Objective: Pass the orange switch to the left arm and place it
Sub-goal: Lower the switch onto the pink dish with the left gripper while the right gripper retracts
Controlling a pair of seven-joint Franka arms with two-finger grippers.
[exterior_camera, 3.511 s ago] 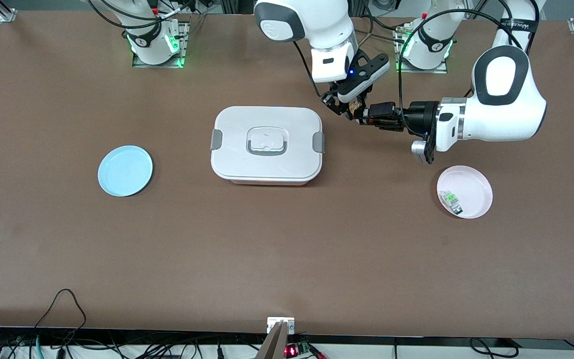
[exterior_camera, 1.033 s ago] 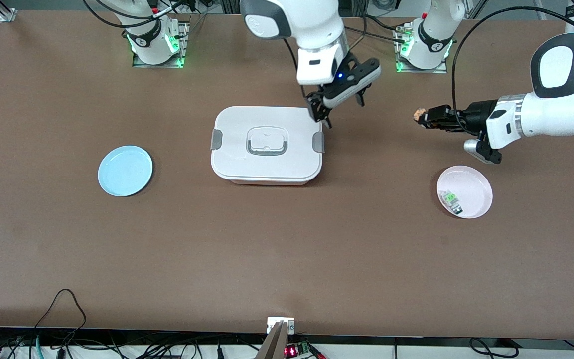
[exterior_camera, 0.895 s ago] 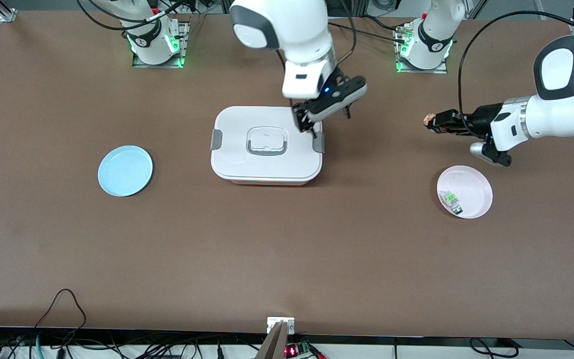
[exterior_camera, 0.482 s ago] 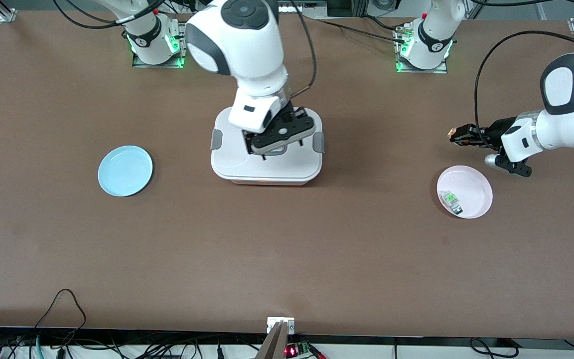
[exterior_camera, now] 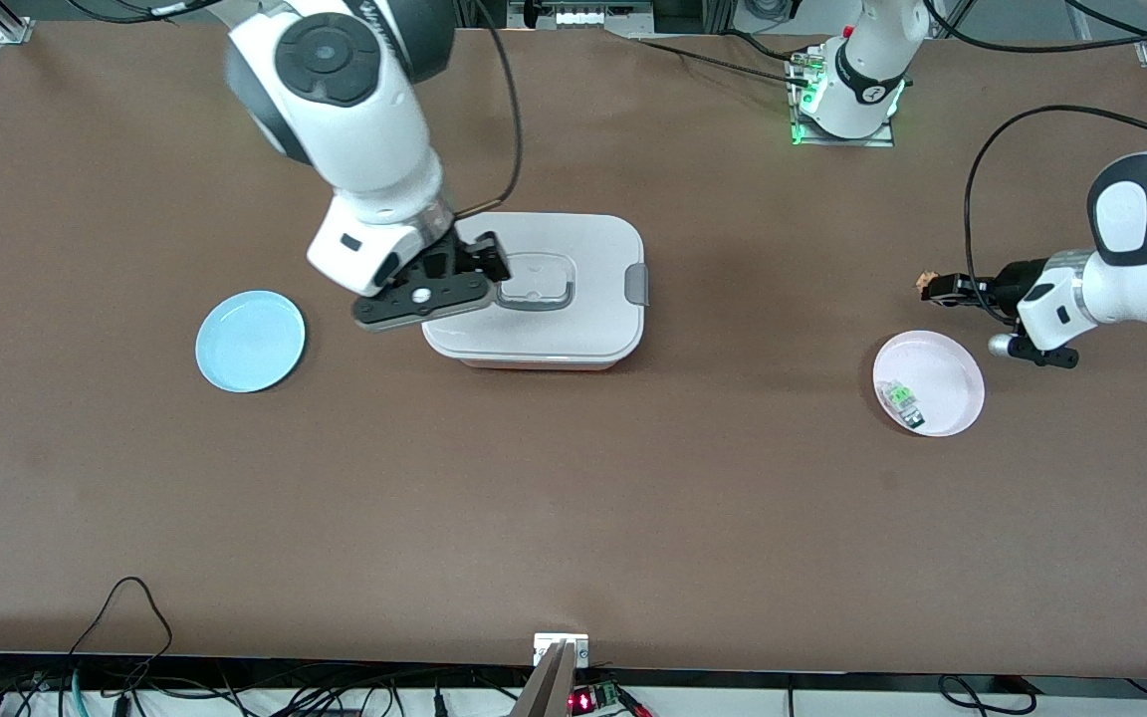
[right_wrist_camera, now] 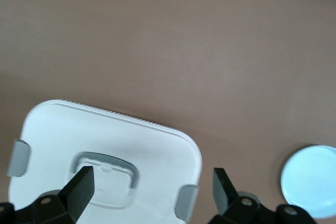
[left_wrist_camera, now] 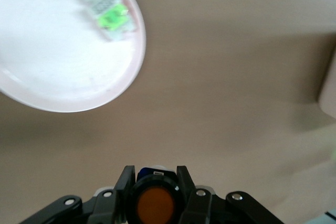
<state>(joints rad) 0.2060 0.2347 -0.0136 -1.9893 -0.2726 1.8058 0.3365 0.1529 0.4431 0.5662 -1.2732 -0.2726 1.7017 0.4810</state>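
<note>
— Over at the left arm's end of the table, what are you seeing?

— I'm watching the left gripper [exterior_camera: 932,287] hanging over bare table just beside the pink plate [exterior_camera: 952,363], on the side toward the robots' bases. It's clamping the orange switch [left_wrist_camera: 154,205] between its fingers [left_wrist_camera: 124,186]; the round orange cap is facing the wrist camera. A small green-and-clear component [exterior_camera: 900,400] is lying on the pink plate.

— And the right arm?

— I'm seeing the right gripper [exterior_camera: 479,261] hovering over the box [exterior_camera: 588,299], above the end of the lid toward the right arm's end of the table. Its fingers [right_wrist_camera: 79,184] are standing wide apart, holding nothing, with the grey handle recess between them in the wrist view.

— Anything else on the table?

— I'm noting a blue plate [exterior_camera: 250,341] sitting beside the box, toward the right arm's end.
</note>
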